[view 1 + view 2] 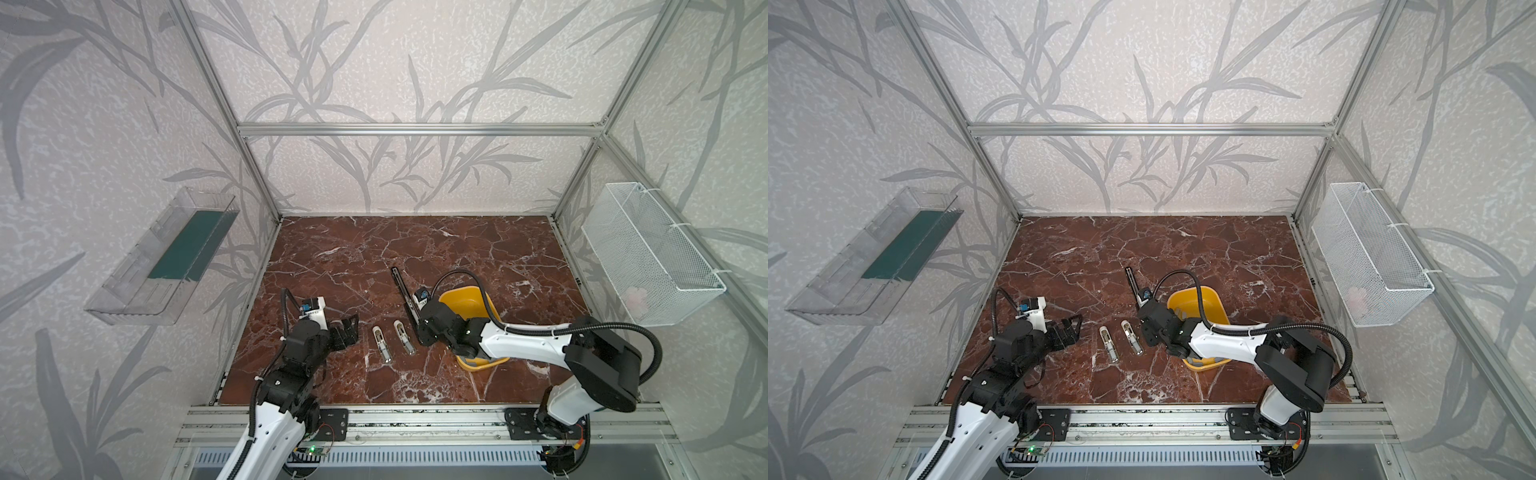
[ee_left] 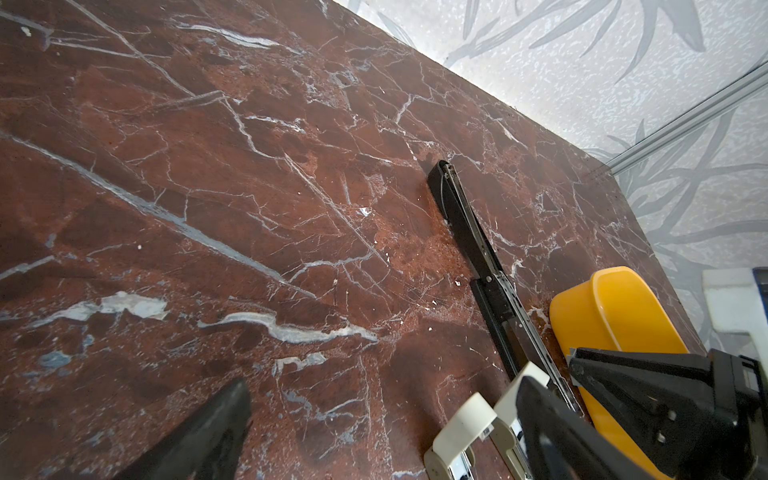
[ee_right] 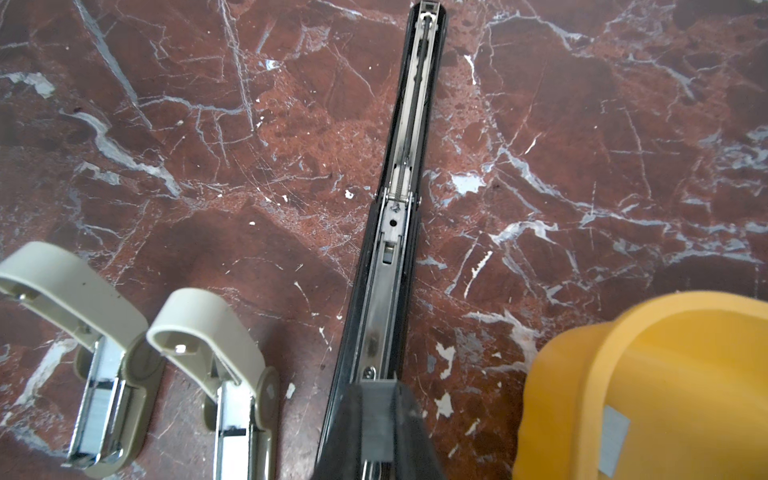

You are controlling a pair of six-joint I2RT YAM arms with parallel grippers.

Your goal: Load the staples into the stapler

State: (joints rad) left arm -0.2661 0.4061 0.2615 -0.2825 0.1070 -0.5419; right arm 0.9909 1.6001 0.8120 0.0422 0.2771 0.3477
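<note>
A long black stapler (image 1: 400, 286) (image 3: 399, 208) lies opened flat near the table's middle, its metal channel facing up. My right gripper (image 1: 417, 328) (image 3: 376, 432) hovers over its near end, shut on a short grey strip of staples (image 3: 376, 419) that sits just above the channel. In both top views the gripper body hides the strip. My left gripper (image 1: 351, 330) (image 2: 382, 436) (image 1: 1073, 330) hovers at the left, open and holding nothing, apart from the stapler (image 2: 469, 245) (image 1: 1133, 286).
Two cream mini staplers (image 1: 381, 343) (image 1: 404, 337) lie opened side by side between the grippers. A yellow bowl (image 1: 469, 307) (image 3: 665, 374) sits right of the stapler, under the right arm. The marble table (image 1: 374, 249) ends at walls; a wire basket (image 1: 652, 253) hangs right, a clear bin (image 1: 166, 257) left.
</note>
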